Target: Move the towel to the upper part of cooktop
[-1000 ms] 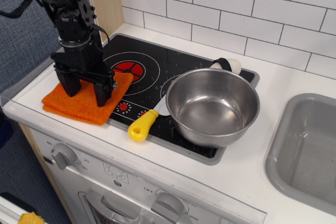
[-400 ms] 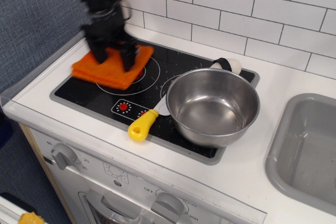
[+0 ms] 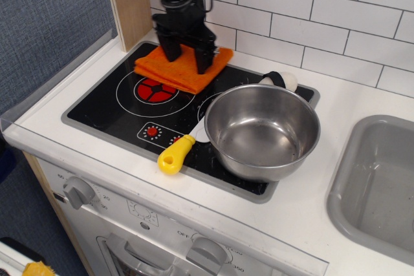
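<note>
- A shiny steel bowl [image 3: 262, 131] sits on the right half of the cooktop [image 3: 103, 106]. It is near the towel [image 3: 183, 67] but does not touch it.
- A utensil with a yellow handle [image 3: 175, 154] lies at the front of the cooktop. Its white end goes under the bowl.
- A small white and black thing [image 3: 281, 80] peeks out behind the bowl. Most of it is hidden, so I cannot tell what it is.
- A grey sink [image 3: 375, 189] is by the right edge of the counter, and the picture cuts it off.
- The white tile wall [image 3: 304, 17] runs along the back edge.
- The orange towel lies flat at the back left corner of the cooktop. Its front corner covers part of the red burner [image 3: 155, 88].
- The towel is turned like a diamond. Its long way seems to run from the back right to the front left.
- The black gripper [image 3: 187, 56] points down on the towel. Its two fingers [image 3: 205, 57] stand apart and press on the cloth, one on each side. The towel looks pinned under them, but the view is not clear enough to say it is pinched.
- The top of the arm is cut off by the picture.
</note>
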Tool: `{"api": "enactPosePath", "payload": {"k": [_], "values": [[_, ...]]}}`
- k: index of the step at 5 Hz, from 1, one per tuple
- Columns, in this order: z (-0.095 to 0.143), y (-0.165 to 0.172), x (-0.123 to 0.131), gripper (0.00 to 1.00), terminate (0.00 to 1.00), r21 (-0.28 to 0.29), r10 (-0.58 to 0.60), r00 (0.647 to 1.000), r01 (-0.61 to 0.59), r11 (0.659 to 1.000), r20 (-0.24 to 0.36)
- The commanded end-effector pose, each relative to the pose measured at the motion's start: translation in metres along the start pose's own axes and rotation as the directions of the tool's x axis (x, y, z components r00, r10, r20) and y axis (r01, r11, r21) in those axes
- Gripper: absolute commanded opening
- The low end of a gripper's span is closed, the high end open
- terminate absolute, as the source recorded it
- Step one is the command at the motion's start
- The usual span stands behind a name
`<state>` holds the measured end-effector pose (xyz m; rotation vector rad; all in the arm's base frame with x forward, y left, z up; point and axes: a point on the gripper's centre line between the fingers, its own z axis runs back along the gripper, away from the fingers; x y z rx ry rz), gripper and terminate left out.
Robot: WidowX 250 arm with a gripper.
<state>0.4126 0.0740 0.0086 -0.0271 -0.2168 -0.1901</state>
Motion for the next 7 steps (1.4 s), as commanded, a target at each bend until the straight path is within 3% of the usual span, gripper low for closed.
{"api": "enactPosePath", "payload": {"k": [1, 2, 3, 4, 6, 7], "values": [[0.022, -0.006, -0.002, 1.0, 0.0, 0.081, 0.063, 0.998, -0.062, 0.995, -0.011], [0.065, -0.003, 0.007, 1.0, 0.0, 0.111, 0.089, 0.994, -0.095, 0.989, 0.058], [0.098, -0.007, 0.01, 1.0, 0.0, 0.085, 0.087, 0.991, -0.096, 0.992, 0.103], [0.098, -0.015, -0.001, 1.0, 0.0, 0.055, 0.061, 0.996, -0.065, 0.996, 0.069], [0.098, -0.015, -0.001, 1.0, 0.0, 0.055, 0.061, 0.996, -0.065, 0.996, 0.069], [0.098, -0.015, -0.001, 1.0, 1.0, 0.055, 0.061, 0.996, -0.065, 0.996, 0.069]]}}
